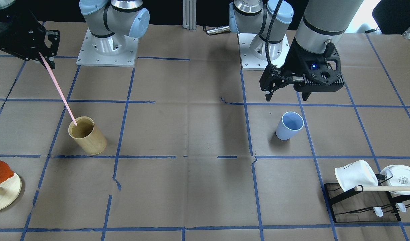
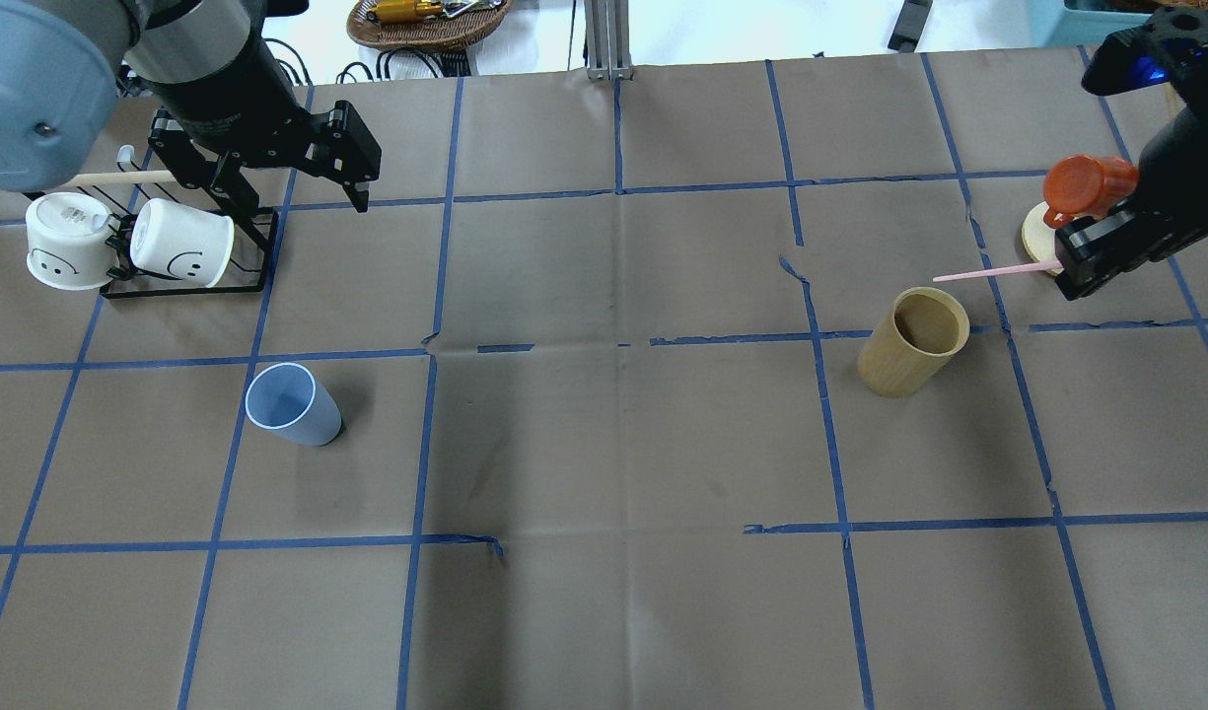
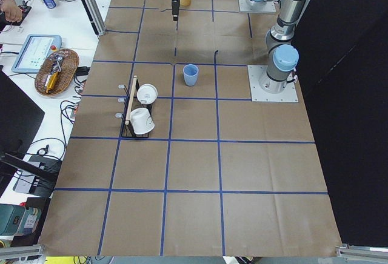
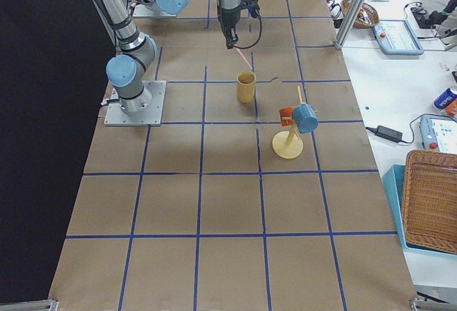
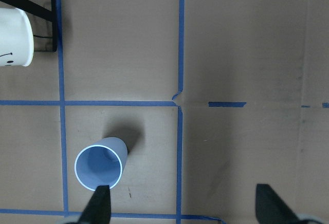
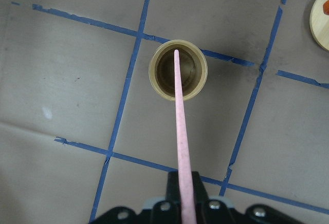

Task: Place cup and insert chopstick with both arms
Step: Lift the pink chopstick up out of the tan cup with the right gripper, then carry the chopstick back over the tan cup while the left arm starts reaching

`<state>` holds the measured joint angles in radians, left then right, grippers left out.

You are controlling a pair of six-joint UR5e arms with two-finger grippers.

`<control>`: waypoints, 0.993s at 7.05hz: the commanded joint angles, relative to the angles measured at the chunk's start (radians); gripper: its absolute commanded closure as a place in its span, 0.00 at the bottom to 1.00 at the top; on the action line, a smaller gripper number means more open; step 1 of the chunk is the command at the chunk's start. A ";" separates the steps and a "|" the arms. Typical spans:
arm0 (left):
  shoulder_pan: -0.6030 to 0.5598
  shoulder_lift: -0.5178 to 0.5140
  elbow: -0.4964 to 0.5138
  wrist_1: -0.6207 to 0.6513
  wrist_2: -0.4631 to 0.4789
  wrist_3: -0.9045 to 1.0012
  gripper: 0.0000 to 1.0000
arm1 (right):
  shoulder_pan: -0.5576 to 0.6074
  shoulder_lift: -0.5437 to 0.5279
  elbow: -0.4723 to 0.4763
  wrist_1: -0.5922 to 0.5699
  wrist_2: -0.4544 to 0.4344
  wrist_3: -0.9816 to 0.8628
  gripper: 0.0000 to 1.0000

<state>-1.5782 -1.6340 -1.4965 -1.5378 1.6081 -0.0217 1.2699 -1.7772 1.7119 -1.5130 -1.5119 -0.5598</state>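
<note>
The left gripper (image 1: 287, 97) hangs with jaws apart near the upright cup (image 1: 289, 126), which stands in the table's (image 1: 191, 134) left half well in from its edges, while the right gripper (image 6: 185, 203) clamps the chopstick (image 1: 59, 92), whose tip points at the wooden cup's (image 1: 87, 135) mouth.

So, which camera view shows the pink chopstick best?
The right wrist-mounted view: the chopstick runs large from the right gripper toward the wooden cup. Front-facing shows it thin but whole; overhead foreshortened; exterior right faint.

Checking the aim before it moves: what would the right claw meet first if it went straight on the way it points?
Probably the tan wooden cup: in the wrist view the chopstick held by the right claw points into its mouth. How high the tip sits above it is unclear.
</note>
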 commanded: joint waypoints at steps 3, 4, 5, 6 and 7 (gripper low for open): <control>0.000 -0.004 0.001 0.002 0.001 0.000 0.00 | 0.057 0.008 -0.015 0.028 0.050 0.078 0.92; 0.000 -0.003 0.001 0.002 0.001 0.000 0.00 | 0.096 0.022 -0.026 0.022 0.050 0.093 0.92; 0.000 -0.003 0.001 0.002 0.001 0.000 0.00 | 0.136 0.024 -0.028 0.017 0.050 0.136 0.92; 0.000 -0.003 0.001 0.002 0.001 0.000 0.00 | 0.149 0.025 -0.028 0.016 0.051 0.161 0.92; 0.000 -0.003 0.001 0.002 0.001 0.000 0.00 | 0.149 0.031 -0.023 0.016 0.067 0.164 0.92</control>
<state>-1.5785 -1.6368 -1.4956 -1.5355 1.6092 -0.0215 1.4095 -1.7515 1.6862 -1.4960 -1.4572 -0.4109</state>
